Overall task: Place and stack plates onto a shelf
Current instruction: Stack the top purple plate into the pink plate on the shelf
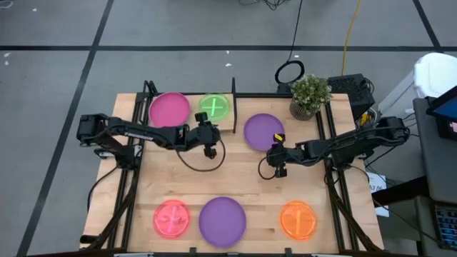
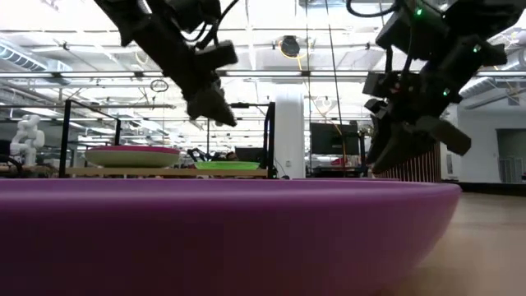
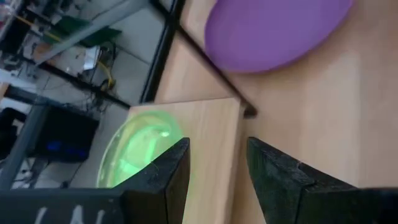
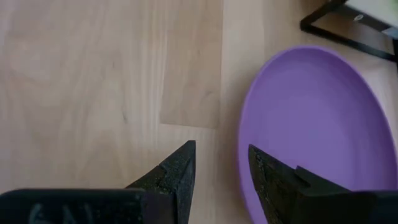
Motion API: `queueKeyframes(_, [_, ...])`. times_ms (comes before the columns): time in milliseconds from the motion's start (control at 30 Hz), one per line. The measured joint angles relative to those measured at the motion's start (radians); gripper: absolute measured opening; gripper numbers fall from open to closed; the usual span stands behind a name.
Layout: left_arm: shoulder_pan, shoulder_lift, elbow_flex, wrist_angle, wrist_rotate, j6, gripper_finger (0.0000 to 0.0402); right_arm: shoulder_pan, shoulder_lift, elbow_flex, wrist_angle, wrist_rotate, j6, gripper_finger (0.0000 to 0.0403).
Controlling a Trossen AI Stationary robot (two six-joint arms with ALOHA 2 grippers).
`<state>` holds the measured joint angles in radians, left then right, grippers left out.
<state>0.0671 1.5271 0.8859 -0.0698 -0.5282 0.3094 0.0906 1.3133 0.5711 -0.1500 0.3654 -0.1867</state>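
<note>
Two pincers are at work over the bench (image 1: 235, 178), and both are released, holding nothing. The left pincer (image 1: 210, 150) hangs just off the shelf's (image 1: 232, 107) front edge, with the green plate (image 1: 214, 106) close beyond its fingertips and the magenta plate (image 1: 169, 109) farther along the shelf board. The right pincer (image 1: 280, 171) hovers right at the near rim of the purple plate (image 1: 263, 131), which lies flat on the bench between this pincer and the shelf's end.

That purple plate looks like the step in hand. To take it well, the right pincer should drop until one finger slips under the rim and the other sits above it, then close gently, since the rim is thin and smooth and may slide. Lift level and come in over the shelf's black end post.

Farther from both pincers, along the opposite bench edge, wait a pink plate (image 1: 171, 218), a second purple plate (image 1: 222, 220) and an orange plate (image 1: 298, 219). A potted plant (image 1: 309, 95) stands beyond the purple plate. The left arm, close to the shelf, could crowd the approach.
</note>
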Motion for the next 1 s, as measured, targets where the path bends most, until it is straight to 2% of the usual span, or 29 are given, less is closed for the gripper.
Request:
queueKeyframes(67, [-0.029,-0.026,-0.007,-0.034,-0.001,-0.027,0.0163,-0.013,0.026,-0.005,0.029,-0.001,-0.009,0.013])
queueKeyframes(133, [-0.058,-0.03,0.001,0.014,-0.002,-0.049,0.0163,-0.027,0.047,-0.013,0.037,0.001,-0.013,0.013])
queueKeyframes(400, [-0.127,-0.042,-0.003,0.024,-0.002,-0.06,0.0163,-0.074,0.122,-0.012,0.102,0.0,-0.028,0.0125])
queueKeyframes(533, [-0.148,-0.042,-0.003,0.034,-0.002,-0.075,0.0163,-0.082,0.15,-0.012,0.12,-0.004,-0.031,0.0093])
queueKeyframes(767, [-0.174,-0.042,-0.003,0.051,-0.002,-0.084,0.0163,-0.084,0.172,-0.012,0.133,0.0,-0.061,0.001])
queueKeyframes(1000, [-0.175,-0.042,-0.003,0.067,-0.002,-0.088,0.0163,-0.08,0.113,-0.013,0.134,0.0,-0.073,0.0008])
